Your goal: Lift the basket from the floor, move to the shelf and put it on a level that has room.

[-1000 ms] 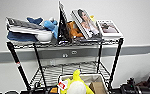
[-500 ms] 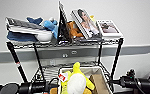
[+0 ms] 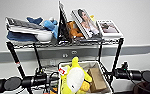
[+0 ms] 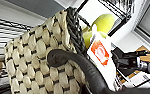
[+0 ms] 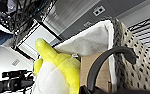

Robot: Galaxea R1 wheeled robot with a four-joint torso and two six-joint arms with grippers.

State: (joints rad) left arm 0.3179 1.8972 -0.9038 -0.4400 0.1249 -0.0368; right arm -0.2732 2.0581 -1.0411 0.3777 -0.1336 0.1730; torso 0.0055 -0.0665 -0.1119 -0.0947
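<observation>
Head view shows the small woven beige basket with a dark rim (image 3: 101, 75) higher than a moment ago, just under the book tier of the tall black wire shelf (image 3: 117, 58), so lifting looks nearly done. A yellow and white soft toy (image 3: 74, 77) pokes out. Both grippers' fingers grip the basket.

The tall black metal-pole shelf (image 3: 66, 42) is faced from high up by the head view, looking forward and down. The beige woven basket with dark rim (image 4: 41, 65) is seen very close by both wrist views from opposite sides; its yellow-and-white plush toy (image 5: 56, 75) is shared by all views.
</observation>
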